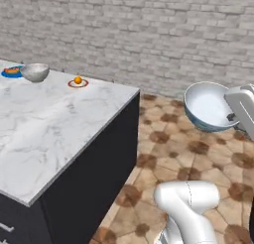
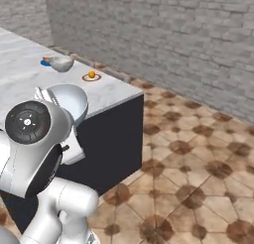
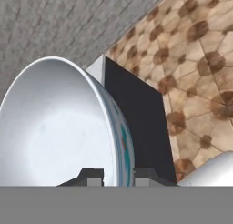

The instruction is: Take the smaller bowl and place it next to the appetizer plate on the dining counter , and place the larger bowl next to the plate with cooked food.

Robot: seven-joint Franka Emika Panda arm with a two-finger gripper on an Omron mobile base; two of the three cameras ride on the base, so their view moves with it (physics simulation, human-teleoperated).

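Both base views look forward and down from behind the arm, sharing the dining counter (image 1: 64, 119) corner; the hand view sits close against the smaller bowl (image 3: 59, 127).

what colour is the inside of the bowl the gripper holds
Smooth white inside the smaller bowl, pale blue outside; clearest in the hand view.

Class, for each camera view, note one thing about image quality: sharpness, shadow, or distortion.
Left base view: the smaller bowl is fairly sharp, the far plates soft. Right base view: the dining counter has an unlit dark side, with flat, shadowless light on the floor. Hand view: the bowl's rim looks stretched by closeness.
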